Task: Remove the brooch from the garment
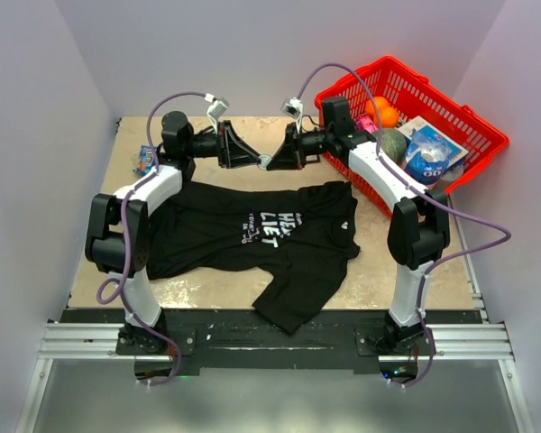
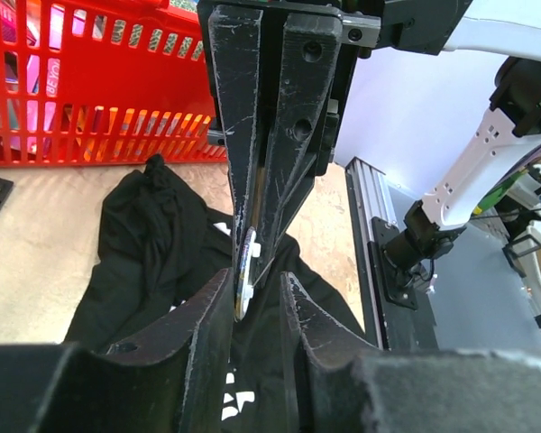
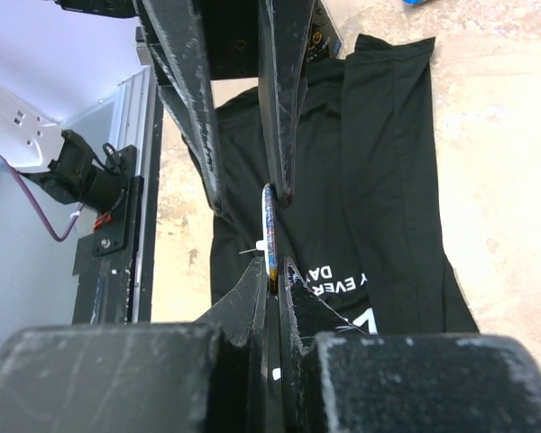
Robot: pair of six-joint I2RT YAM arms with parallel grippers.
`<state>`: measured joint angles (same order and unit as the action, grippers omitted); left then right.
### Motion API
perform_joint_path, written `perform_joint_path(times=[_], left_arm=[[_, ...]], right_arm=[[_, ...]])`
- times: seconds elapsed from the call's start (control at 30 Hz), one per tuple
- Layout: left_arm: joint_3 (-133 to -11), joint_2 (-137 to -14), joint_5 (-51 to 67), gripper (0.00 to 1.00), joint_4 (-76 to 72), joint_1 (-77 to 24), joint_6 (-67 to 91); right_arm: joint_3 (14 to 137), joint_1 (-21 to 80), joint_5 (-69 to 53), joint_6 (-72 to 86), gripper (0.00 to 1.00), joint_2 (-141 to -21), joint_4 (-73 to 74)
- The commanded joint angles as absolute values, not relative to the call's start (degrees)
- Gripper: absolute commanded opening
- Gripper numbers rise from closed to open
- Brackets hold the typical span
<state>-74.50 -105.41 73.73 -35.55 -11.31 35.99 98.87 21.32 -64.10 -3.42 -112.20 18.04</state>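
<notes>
Top external view had the two arms meeting nose to nose above the far side of the table (image 1: pixel 207 289). The left gripper (image 1: pixel 255 161) and the right gripper (image 1: pixel 274 160) were tip to tip, and the brooch (image 1: pixel 264 162) was a pale speck between them. It was up in the air, apart from the garment (image 1: pixel 216 225), which lay limp on the table below.

The right wrist view showed the brooch edge-on as a thin sliver. The right gripper had its jaws pinched down almost to nothing on the near rim, so it had the piece. The left gripper's jaws stood visibly apart around the far rim. One finger (image 3: pixel 284 180) touched the disc, the other was off it, and by the look of it that gripper gripped nothing.

I judged the brooch to be light and stiff, and probably slick on its faces. It is so small that a rim pinch leaves little margin, and a hold that shallow could let it pivot or squirt out. The better hold would be flat across both faces, with the pads reaching toward the middle. A tiny white tab showed beside the disc, and I could not tell what it was. The shirt is soft and dark, so a dropped brooch would land gently but could hide in a fold.
</notes>
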Motion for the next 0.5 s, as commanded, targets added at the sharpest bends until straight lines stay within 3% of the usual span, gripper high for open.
perform_joint_path(times=[0.0,0.27,0.47], left_arm=[[-76.55,-106.26,76.20,0.28,-38.76,-12.30,38.14],[-76.90,-106.79,76.90,0.10,-38.76,-12.39,38.41],[-76.64,-106.96,77.61,0.15,-38.67,-12.57,38.50]], right_arm=[[98.44,21.88,-64.69,-2.64,0.04,-110.48,16.00],[98.17,21.89,-64.60,-2.02,0.04,-110.57,15.64],[98.17,21.97,-64.69,-1.06,0.04,-110.74,14.77]])
